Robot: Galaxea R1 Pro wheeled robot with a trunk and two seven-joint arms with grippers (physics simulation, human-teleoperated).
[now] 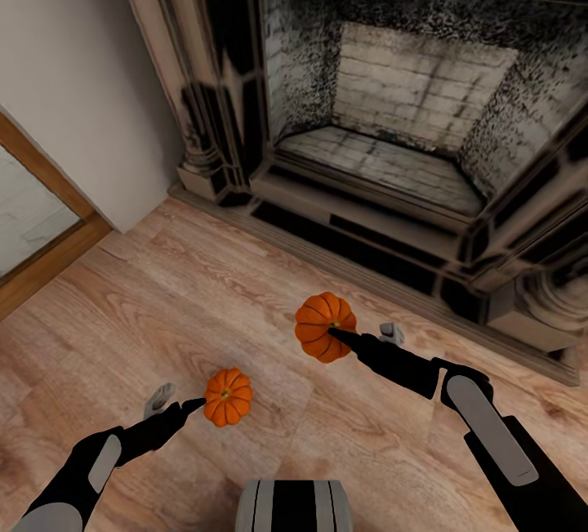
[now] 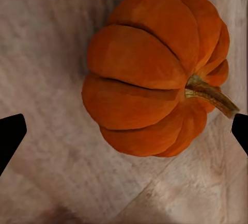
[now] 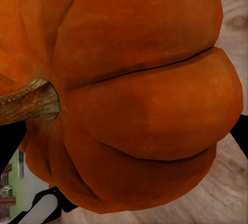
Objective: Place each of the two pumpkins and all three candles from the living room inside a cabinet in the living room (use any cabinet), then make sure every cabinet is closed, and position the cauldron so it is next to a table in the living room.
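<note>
Left jaws spread open around near pumpkin on wood floor, fingertips apart from it in left wrist view. Right jaws grip far pumpkin. Open floor leftward. Beyond: fireplace hearth edge, firebox bare.

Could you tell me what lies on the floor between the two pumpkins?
Nothing: in the head view, bare wooden floor separates the left pumpkin from the right pumpkin.

Both arms are glossy black with light grey oblong panels on the forearm links. Fingers are slim, black, tapering. Trunk top is grey with black stripes.
</note>
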